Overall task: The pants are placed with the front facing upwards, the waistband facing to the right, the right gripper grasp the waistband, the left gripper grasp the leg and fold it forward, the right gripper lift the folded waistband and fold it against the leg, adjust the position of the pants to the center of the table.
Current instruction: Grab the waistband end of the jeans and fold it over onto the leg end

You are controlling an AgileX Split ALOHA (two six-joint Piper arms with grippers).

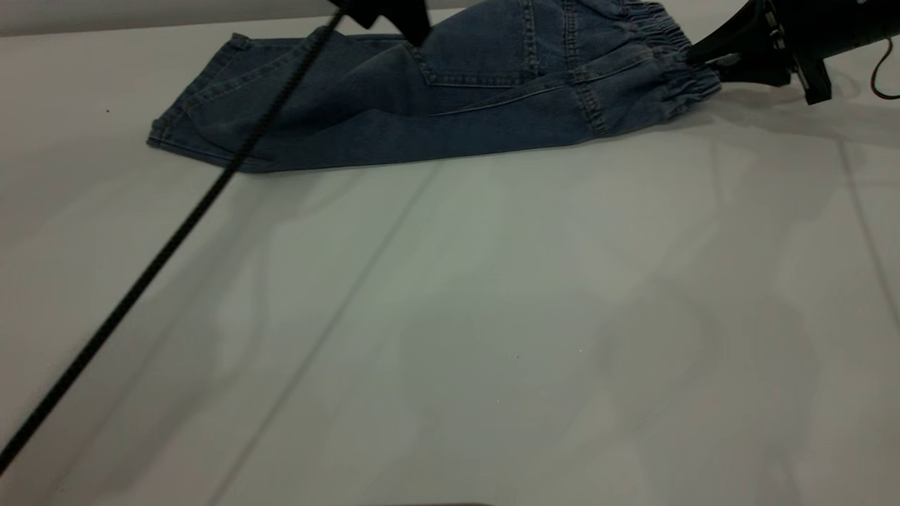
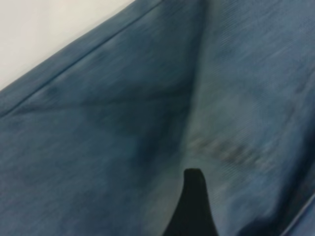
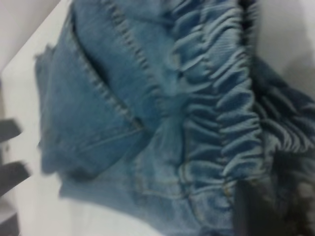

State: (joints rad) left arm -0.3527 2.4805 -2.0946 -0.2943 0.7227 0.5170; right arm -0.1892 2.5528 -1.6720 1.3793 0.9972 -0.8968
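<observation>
Pants [image 1: 450, 91] lie at the far edge of the white table [image 1: 492, 316], folded once the long way, with a back pocket showing on top. At the right end, the right gripper [image 1: 703, 57] is pinching the bunched waistband [image 1: 668, 42]. The left gripper [image 1: 415, 28] is over the middle of the pants, and I cannot tell if it is open or closed. I think fold 1 is done. Next, the right gripper should open and let go of the waistband.

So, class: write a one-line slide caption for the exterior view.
Right gripper at the waistband of folded denim pants on a white table.
</observation>
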